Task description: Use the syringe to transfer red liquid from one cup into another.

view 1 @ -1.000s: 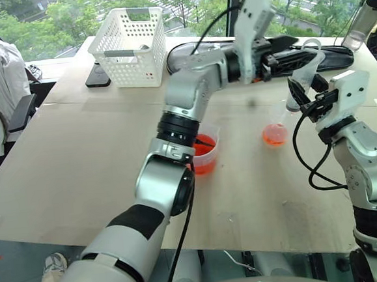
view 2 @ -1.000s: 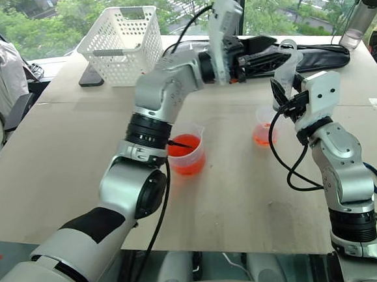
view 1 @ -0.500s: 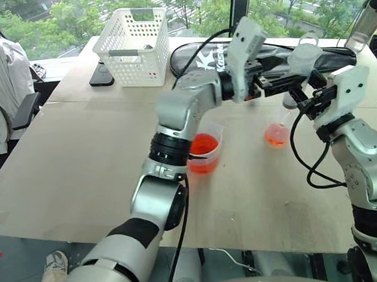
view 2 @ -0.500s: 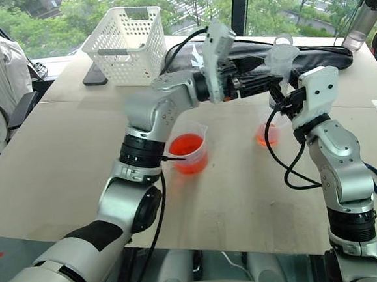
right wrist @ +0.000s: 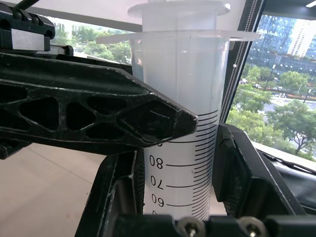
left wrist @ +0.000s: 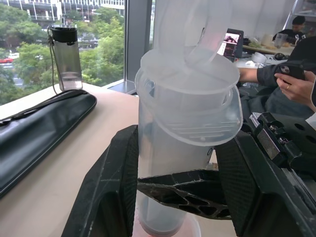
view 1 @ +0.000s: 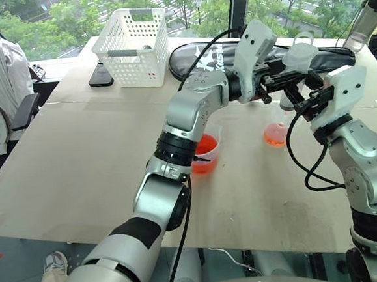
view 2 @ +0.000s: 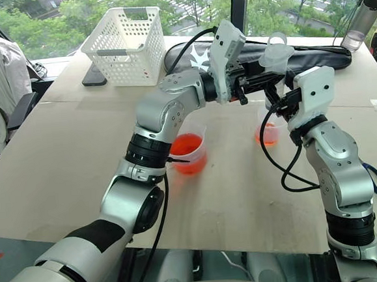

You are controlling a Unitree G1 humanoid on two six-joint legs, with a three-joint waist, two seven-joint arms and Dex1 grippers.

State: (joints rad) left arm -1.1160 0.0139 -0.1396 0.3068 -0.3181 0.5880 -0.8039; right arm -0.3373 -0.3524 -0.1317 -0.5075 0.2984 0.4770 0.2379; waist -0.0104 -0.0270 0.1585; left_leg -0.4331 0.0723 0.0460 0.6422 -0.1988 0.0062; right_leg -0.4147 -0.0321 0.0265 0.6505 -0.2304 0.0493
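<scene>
Large clear plastic syringe (right wrist: 185, 123) held upright above smaller narrow clear cup (view 1: 276, 133) on bench (view 1: 79, 156), clamped in right pincer (right wrist: 185, 187); left pincer (left wrist: 177, 187) closed around its upper barrel.

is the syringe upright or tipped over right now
Upright. The syringe stands vertical in the right gripper, plunger end up, over the smaller cup. Its scale marks run level.

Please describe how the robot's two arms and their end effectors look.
Both arms are silver-grey metal with black ring joints and loose black cables. Each wrist carries a white box housing. The left end effector and right end effector each have two black fingers with lattice cut-outs.
</scene>
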